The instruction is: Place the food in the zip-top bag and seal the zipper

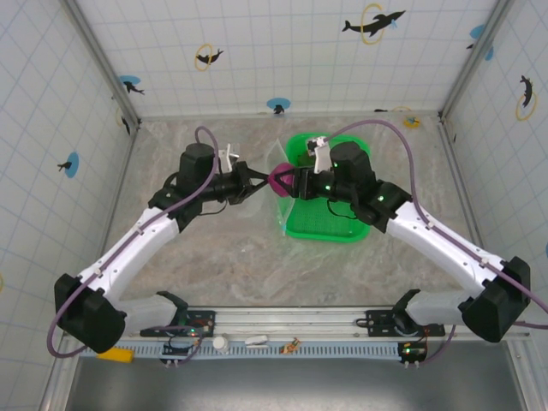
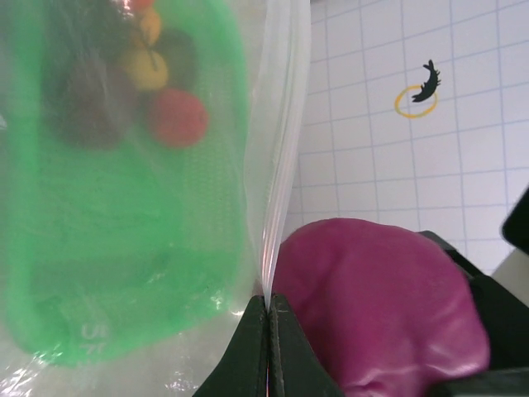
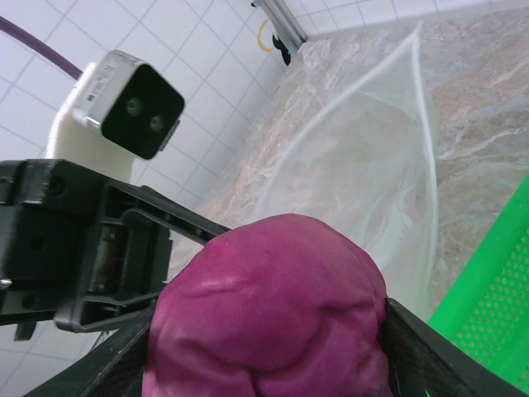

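The clear zip-top bag (image 1: 253,208) hangs in the middle of the table. My left gripper (image 1: 258,182) is shut on the bag's mouth edge (image 2: 277,165) and holds it up. My right gripper (image 1: 289,182) is shut on a magenta food piece (image 1: 279,180), right beside the left gripper's tips. In the right wrist view the magenta piece (image 3: 273,314) sits in front of the open bag mouth, edged by the pale zipper (image 3: 426,124). Through the bag film, yellow (image 2: 145,68), red (image 2: 178,116) and dark maroon (image 2: 83,107) food lie in the green basket (image 2: 116,248).
The green mesh basket (image 1: 330,224) stands under my right wrist, right of the bag. The left arm's white wrist camera (image 3: 132,103) sits close to the magenta piece. Tiled walls close in the marble table (image 1: 214,265) on three sides.
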`<control>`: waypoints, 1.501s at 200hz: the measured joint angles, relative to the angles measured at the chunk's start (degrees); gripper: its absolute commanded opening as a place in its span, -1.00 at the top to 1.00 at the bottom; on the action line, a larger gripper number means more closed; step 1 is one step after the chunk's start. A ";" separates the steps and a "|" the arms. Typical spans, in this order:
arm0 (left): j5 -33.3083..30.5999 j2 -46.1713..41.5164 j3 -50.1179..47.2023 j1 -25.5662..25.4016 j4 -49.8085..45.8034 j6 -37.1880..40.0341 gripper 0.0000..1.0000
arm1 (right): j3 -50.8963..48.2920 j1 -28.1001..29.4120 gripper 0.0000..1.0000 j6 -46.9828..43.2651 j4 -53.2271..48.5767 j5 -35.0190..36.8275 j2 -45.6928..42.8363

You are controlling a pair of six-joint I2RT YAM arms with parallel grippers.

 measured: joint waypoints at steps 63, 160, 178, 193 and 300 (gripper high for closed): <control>1.77 -0.26 3.76 -0.02 -4.55 4.09 1.00 | -0.61 1.64 0.06 -1.38 -1.33 7.80 2.16; 1.86 -0.94 4.66 0.07 -5.44 6.34 1.00 | 4.72 7.10 -0.68 -4.70 -7.89 13.31 8.55; 1.42 -1.22 4.66 0.26 -5.75 6.69 1.00 | 4.72 6.78 -0.69 -4.70 -7.91 12.52 8.55; 1.25 -1.57 4.66 0.74 -5.86 6.67 1.00 | 4.90 6.40 -0.67 -4.74 -7.87 11.50 8.55; -3.37 -7.74 5.25 7.17 -8.04 1.97 1.00 | 7.26 -5.95 -0.55 -3.50 -6.97 7.26 6.08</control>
